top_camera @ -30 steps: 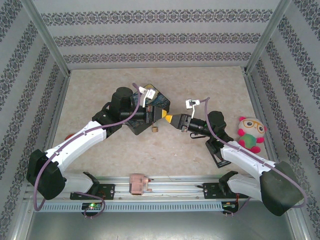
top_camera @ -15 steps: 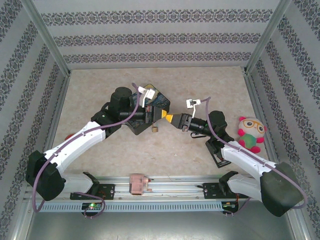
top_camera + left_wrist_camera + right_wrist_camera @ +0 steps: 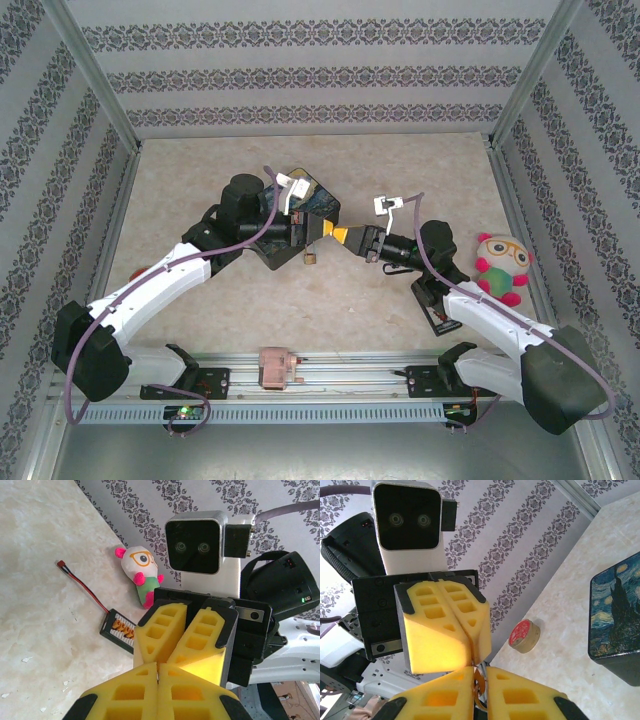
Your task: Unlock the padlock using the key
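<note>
Top view: left gripper [image 3: 324, 230] and right gripper [image 3: 341, 236] meet tip to tip over the middle of the table [image 3: 200, 180], yellow tips touching or just short of it; cannot tell which. Left pincer: in its own wrist view the two yellow fingers [image 3: 130, 692] are pressed flat together along the full seam, no gap showing. Whether anything is caught in that seam cannot be made out. Right pincer: in its wrist view the fingers [image 3: 520, 695] stand almost together, with only a narrow slit between them. In that slit sits a thin, brass-coloured, curved bit of metal, read as the key [image 3: 478, 689], pinched between the pads; only its edge shows. The left gripper's tips sit right above that slit, touching or nearly touching the right tips. The padlock [image 3: 309, 257], brass body, is just below the left fingertips in the top view, at the near corner of the dark starry-painted box [image 3: 312, 200]. Neither pincer is on it; cannot tell if it hangs from the box or rests on the table. Plush toy [image 3: 500, 268] lies at the right edge of the table, well apart. A round tin with red lid [image 3: 524, 635] lies on the table beyond the box.
</note>
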### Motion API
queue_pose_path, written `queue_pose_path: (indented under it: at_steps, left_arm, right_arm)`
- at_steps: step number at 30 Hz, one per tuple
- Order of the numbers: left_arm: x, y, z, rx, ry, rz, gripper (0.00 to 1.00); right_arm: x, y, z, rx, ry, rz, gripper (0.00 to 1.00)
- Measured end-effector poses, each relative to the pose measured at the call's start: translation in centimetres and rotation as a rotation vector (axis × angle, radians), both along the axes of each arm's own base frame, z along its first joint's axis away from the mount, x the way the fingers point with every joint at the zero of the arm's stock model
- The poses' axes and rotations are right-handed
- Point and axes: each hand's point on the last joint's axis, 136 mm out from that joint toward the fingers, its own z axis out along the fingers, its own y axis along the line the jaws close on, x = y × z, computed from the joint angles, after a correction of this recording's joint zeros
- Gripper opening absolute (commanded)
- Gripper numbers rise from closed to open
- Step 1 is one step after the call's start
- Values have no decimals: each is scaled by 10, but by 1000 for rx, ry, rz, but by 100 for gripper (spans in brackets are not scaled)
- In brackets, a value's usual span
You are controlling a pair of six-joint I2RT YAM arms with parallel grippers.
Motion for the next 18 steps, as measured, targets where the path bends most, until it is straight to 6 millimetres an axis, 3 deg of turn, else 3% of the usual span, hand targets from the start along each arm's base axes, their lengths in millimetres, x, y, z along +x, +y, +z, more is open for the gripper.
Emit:
queue_pose_path:
  at_steps: [9, 16, 18]
  left_arm:
    - [1, 0, 1, -7, 13, 9, 3]
    - [3, -1, 3, -33, 19, 18, 58]
    - [5, 1, 4, -36, 15, 34, 65]
  right_arm:
    - [-1, 0, 2, 7, 3, 5, 0]
    - [1, -1, -2, 9, 24, -7, 0]
    - [4, -3, -7, 3, 44, -22, 0]
